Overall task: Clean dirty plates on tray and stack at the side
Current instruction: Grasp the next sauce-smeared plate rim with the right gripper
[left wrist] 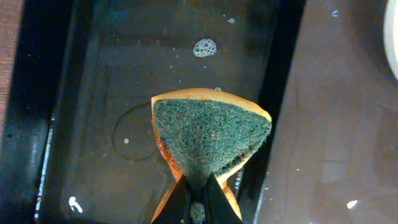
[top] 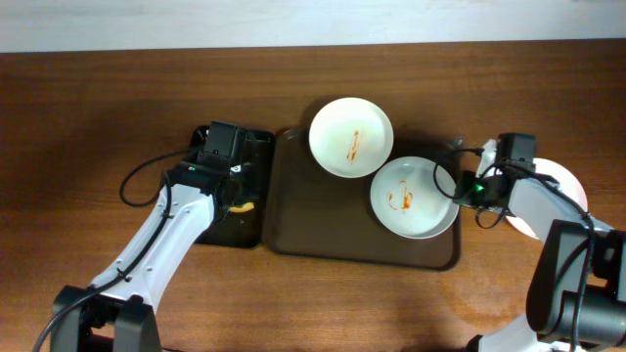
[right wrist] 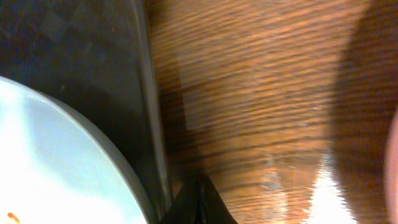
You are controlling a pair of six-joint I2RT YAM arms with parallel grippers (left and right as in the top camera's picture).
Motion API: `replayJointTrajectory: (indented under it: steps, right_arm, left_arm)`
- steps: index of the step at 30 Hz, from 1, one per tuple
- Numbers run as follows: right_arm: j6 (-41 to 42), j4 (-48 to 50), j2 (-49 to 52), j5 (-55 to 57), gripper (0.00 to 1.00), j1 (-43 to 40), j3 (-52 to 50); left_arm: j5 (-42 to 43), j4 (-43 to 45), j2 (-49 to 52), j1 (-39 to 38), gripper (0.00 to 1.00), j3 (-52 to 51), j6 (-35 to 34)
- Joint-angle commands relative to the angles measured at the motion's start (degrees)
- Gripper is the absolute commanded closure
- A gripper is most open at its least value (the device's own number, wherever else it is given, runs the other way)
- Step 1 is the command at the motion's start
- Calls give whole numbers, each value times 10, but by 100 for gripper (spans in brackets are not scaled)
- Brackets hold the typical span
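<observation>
Two white plates with red sauce smears lie on the dark brown tray (top: 323, 240): one at the back (top: 351, 137), one at the right (top: 413, 198). My left gripper (left wrist: 198, 186) is shut on a sponge (left wrist: 208, 134) with a green scouring face and orange body, held over the black water basin (left wrist: 93, 93). My right gripper (right wrist: 200, 202) is shut and empty at the tray's right rim (right wrist: 149, 106), beside the right plate's edge (right wrist: 50, 162). In the overhead view it is next to that plate (top: 468, 189).
A clean white plate (top: 567, 191) lies on the wooden table right of the tray, partly under my right arm. The black basin (top: 235, 230) stands against the tray's left side, with foam bubbles (left wrist: 204, 47) in it.
</observation>
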Motion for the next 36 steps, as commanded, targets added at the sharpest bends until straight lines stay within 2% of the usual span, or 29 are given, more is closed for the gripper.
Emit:
replayJointTrajectory:
  steps: [1,11,13,14,17,21,23,28,33,34,36]
  right_arm:
    - [-1,14,4,-14,96,34,10]
    - [-1,29,3,-19,96,75,10]
    - [-1,16,-6,-19,88,74,11]
    - [0,-2,-22,-18,78,71,20]
    - [4,-71,-66,-5,76,64,56]
    - [7,-186,-99,-73,76,64,78]
    - [40,-221,-87,-81,76,66,66]
    - [104,-196,-60,-86,76,87,4]
    - [111,-167,-26,-93,77,132,-5]
    - [122,-162,-23,-88,80,137,-5]
    - [157,-150,-12,-63,96,154,-5]
  left_arm:
    - [5,0,4,3,100,0,7]
    - [7,1,4,3,100,0,7]
    - [9,2,4,3,100,0,7]
    - [22,4,4,3,100,0,7]
    - [76,24,4,3,100,0,38]
    - [106,52,4,-4,100,0,42]
    - [116,60,4,-13,100,0,42]
    - [161,114,4,-53,100,0,74]
    - [161,126,4,-70,100,0,74]
    - [161,126,4,-70,100,0,74]
    - [161,126,4,-70,100,0,74]
